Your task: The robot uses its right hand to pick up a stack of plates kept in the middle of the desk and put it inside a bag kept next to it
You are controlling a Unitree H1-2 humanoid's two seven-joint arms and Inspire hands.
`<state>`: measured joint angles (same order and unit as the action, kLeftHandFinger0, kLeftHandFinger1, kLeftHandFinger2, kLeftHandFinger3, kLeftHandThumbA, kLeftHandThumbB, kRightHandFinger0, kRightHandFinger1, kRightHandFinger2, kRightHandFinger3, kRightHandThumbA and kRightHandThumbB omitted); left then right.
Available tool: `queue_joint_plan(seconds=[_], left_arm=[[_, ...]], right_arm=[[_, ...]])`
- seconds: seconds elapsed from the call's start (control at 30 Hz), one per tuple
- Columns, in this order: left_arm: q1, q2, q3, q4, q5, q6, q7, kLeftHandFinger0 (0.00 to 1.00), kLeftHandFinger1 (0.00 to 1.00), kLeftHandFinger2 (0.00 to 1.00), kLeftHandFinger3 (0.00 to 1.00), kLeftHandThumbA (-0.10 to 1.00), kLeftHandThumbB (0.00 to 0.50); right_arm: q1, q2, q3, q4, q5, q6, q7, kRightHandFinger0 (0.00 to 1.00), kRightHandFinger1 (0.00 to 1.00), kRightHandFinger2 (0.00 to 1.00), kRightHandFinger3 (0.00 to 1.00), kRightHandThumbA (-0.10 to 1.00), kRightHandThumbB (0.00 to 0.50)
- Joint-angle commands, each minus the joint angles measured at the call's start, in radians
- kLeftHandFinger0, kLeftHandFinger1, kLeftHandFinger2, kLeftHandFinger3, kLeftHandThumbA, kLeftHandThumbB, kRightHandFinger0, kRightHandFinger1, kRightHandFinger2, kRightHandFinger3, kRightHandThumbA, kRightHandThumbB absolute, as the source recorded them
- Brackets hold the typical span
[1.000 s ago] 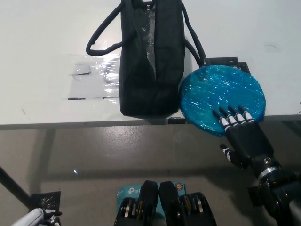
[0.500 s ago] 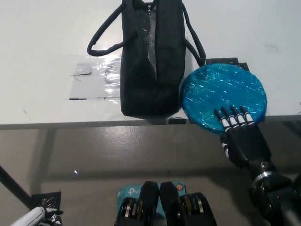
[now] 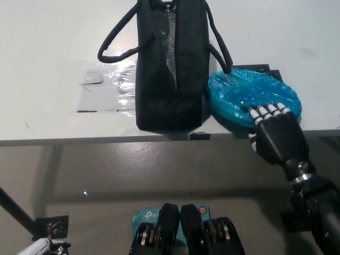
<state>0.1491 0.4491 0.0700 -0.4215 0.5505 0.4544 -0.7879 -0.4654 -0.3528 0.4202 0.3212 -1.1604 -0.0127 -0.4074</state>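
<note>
Gripping the near edge of the stack of plates (image 3: 249,95), the black right hand (image 3: 273,135) has its fingers (image 3: 268,111) laid over the top of the blue, film-wrapped stack in the head view, with the palm below the rim at the desk's front edge. The fingers look clamped on the stack, though what the thumb does underneath is hidden. The stack sits tilted, its near side raised and its far side seemingly resting on the desk (image 3: 53,53), just beside the black bag (image 3: 170,69) and touching or nearly touching its right wall.

From this hold several things could go wrong. The film wrap looks slick, so the stack may slide out of the fingers as it comes up, especially since only one edge is held and the weight hangs far from the palm. The stack sits right at the desk's front edge, so a slip would probably drop it to the floor. The bag's mouth looks narrow and partly collapsed, and its handle (image 3: 220,48) loops close to the plates; the rim could snag the handle or push the soft bag over.

A bit of the white left hand (image 3: 45,247) shows at the lower left; I cannot tell its state.
</note>
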Motion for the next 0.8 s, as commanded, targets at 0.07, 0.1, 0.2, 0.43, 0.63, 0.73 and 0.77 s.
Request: queue_joint_plan(seconds=[0.07,0.1,0.2,0.43,0.63,0.73,0.77], left_arm=[[0.008,0.011,0.008,-0.040,0.002,0.016,0.006,0.76,0.74,0.85,0.94,0.41,0.000],[0.010,0.012,0.008,-0.040,0.001,0.016,0.008,0.75,0.73,0.85,0.94,0.40,0.000],[0.011,0.005,0.012,-0.043,0.005,0.016,0.008,0.75,0.73,0.85,0.94,0.39,0.000],[0.011,0.014,0.006,-0.037,-0.002,0.016,0.013,0.76,0.75,0.86,0.95,0.44,0.000],[0.013,0.012,0.011,-0.041,0.000,0.016,0.013,0.75,0.74,0.85,0.97,0.39,0.000],[0.013,0.010,0.012,-0.039,-0.001,0.016,0.016,0.74,0.72,0.84,0.97,0.38,0.000],[0.013,0.006,0.015,-0.040,0.003,0.016,0.011,0.74,0.73,0.84,0.97,0.38,0.000]], right_arm=[[-0.048,-0.025,-0.028,-0.070,0.069,-0.102,-0.086,0.00,0.00,0.00,0.07,-0.10,0.065],[-0.041,-0.021,-0.040,-0.072,0.099,-0.107,-0.065,0.00,0.00,0.03,0.01,-0.10,0.064],[-0.020,-0.001,-0.090,-0.089,0.201,-0.114,-0.008,0.00,0.00,0.15,0.00,-0.10,0.336],[0.046,0.136,-0.375,-0.208,0.703,0.006,0.161,0.00,0.00,0.23,0.07,-0.10,0.226],[-0.001,0.288,-0.683,-0.364,1.201,0.271,0.231,0.00,0.00,0.00,0.13,-0.10,0.086],[-0.040,0.326,-0.773,-0.428,1.297,0.362,0.207,0.00,0.00,0.09,0.26,-0.10,0.015],[-0.053,0.329,-0.789,-0.438,1.318,0.366,0.201,0.00,0.00,0.17,0.30,-0.10,0.006]])
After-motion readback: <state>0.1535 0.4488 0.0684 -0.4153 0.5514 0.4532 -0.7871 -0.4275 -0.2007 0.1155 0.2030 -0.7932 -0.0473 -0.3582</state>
